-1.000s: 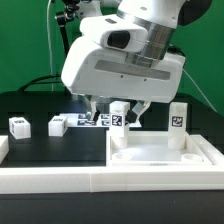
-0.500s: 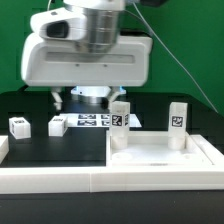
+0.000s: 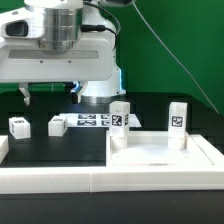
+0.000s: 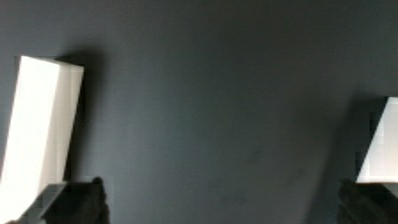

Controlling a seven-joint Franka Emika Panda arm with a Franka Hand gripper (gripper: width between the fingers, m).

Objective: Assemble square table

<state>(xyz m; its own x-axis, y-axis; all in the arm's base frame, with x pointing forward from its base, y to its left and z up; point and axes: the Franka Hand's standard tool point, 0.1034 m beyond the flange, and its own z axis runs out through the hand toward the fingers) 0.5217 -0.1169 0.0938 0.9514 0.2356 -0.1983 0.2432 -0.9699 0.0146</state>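
In the exterior view my claw (image 3: 49, 95) hangs at about ten o'clock, jaws spread wide with nothing between them. I judge they are set that way so they can come down over a block. Beneath it, at eight o'clock on the dark surface (image 3: 60, 150), sit the near leg block (image 3: 57, 126) and the outer leg block (image 3: 18, 126), apart from each other and not yet fitted. The slab (image 3: 165, 152) of the square table lies at four o'clock, seemingly snug against the long white rail (image 3: 60, 180), which I take to be there to keep it from sliding while legs go in. One standing leg (image 3: 120, 114) and the other standing leg (image 3: 178, 116) rise upright from its far corners. The marker board (image 3: 95, 120) lies flat near the centre, behind the slab. In the wrist view my claw (image 4: 222, 200) shows only dark fingertips (image 4: 75, 200), well apart over bare surface (image 4: 222, 100). One white piece (image 4: 45, 120) and another white piece (image 4: 377, 140) flank that gap. They are probably the loose blocks, but they are cropped too hard to be sure.
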